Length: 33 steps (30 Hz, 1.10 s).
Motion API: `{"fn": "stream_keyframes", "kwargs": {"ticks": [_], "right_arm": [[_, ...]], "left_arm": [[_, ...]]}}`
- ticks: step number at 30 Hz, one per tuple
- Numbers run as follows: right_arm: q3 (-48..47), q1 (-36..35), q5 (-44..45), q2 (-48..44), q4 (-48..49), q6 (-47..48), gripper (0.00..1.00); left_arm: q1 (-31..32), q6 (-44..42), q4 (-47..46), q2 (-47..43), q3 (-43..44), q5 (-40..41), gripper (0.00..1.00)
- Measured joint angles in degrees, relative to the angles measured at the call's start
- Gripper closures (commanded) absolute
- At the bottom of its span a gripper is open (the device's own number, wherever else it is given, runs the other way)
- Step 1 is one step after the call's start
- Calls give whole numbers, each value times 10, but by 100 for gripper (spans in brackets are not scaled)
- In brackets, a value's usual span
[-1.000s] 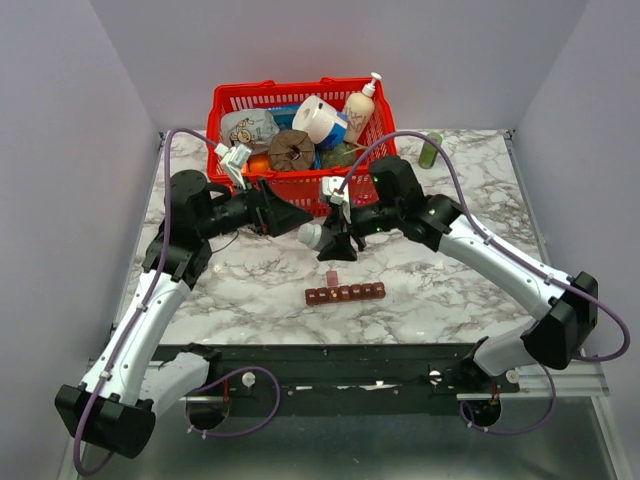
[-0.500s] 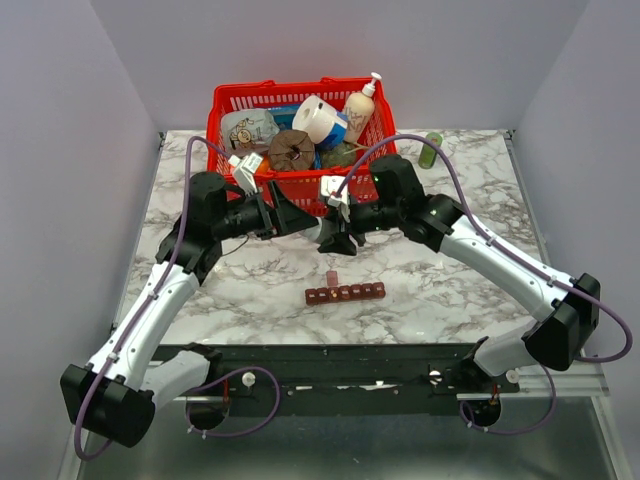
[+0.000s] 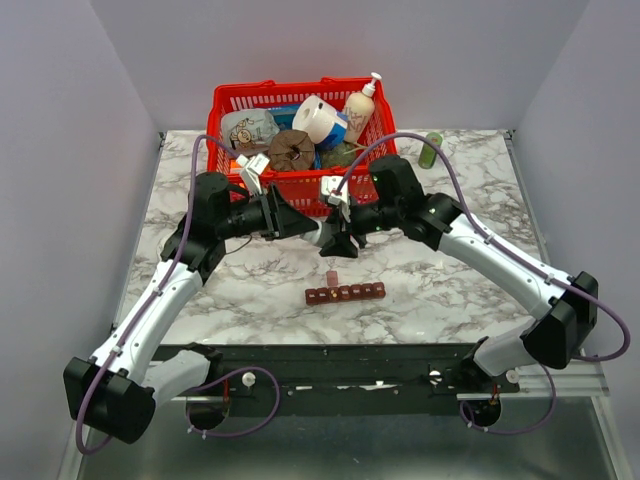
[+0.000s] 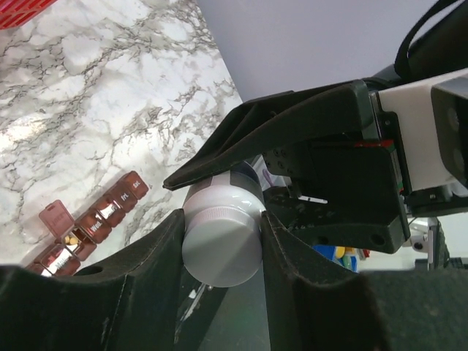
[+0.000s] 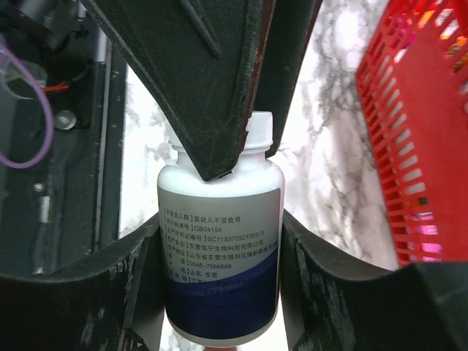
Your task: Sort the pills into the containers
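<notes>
Basket [image 3: 217,118] walls off the back. Left gripper [image 3: 316,230] and right gripper [image 3: 337,240] crowd centre, near containers [image 3: 345,293]; worktop [image 3: 470,280] open either side.

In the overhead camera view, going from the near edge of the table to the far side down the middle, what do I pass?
containers → pill bottle, held above the table → red basket

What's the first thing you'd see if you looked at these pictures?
Two robot arms share one white bottle above the middle of the table: the right gripper holds its body, and the left gripper pinches its cap. Behind them sits a bright red basket stuffed with things, and in front lies a small brown pill box.
</notes>
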State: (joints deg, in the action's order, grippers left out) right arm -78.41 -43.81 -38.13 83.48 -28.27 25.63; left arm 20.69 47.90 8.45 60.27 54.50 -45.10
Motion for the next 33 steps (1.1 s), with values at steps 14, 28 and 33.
{"fn": "stream_keyframes", "kwargs": {"ticks": [14, 28, 33], "right_arm": [[-3, 20, -236, 57, -11, -114, 94], [-3, 19, -225, 46, 12, -94, 94], [-3, 19, -205, 45, 12, -89, 94]], "left_arm": [[-3, -122, -10, 1, 4, -115, 41], [-33, -80, 4, -18, 30, -76, 1], [-33, -121, 71, -27, 31, -68, 4]]}}
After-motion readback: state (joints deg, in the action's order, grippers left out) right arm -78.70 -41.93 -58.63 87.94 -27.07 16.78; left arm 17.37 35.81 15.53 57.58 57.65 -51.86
